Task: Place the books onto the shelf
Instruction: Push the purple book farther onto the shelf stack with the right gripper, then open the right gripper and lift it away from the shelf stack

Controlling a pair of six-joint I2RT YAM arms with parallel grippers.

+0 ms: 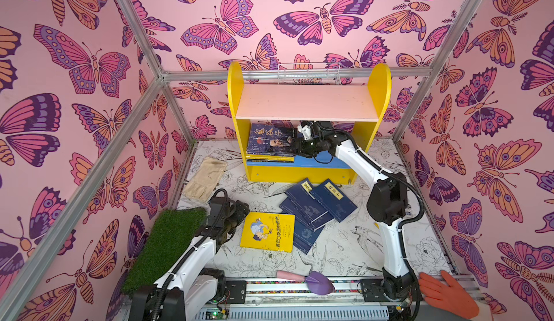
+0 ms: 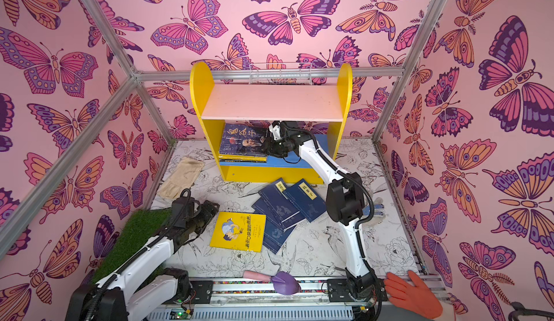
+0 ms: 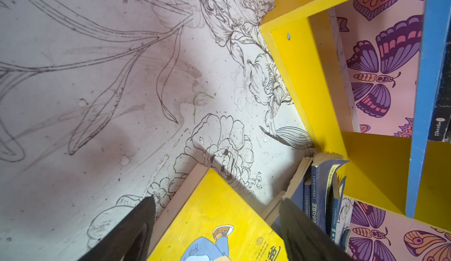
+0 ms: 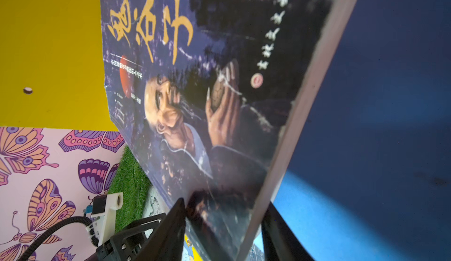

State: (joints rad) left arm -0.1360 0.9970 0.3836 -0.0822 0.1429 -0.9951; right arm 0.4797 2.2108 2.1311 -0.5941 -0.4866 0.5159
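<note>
Roughly half done, I'd say. Starting out front-left of the shelf [image 1: 380, 85]: the left gripper [image 3: 217, 200] has its fingers wide apart, straddling a corner of the yellow book [image 1: 267, 232] and holding nothing. That one has a cartoon kid on the cover and lies flat on the table.

Inside the shelf, against its left panel, a small stack [image 1: 269, 156] sits on the blue board [image 1: 317, 159]. The portrait book [image 1: 271, 139] is on top, dark cover, gold title, old bearded guy. The right gripper [image 4: 224, 205] is partly open around that book's right edge, and it looks tipped up a bit, so I reckon it isn't settled yet.

In front of the shelf's right half, the navy books [image 1: 314, 207] lie fanned out and overlapping, maybe four, thin, with yellow labels. The shelf's pink board [image 1: 305, 102] has nothing on it.
</note>
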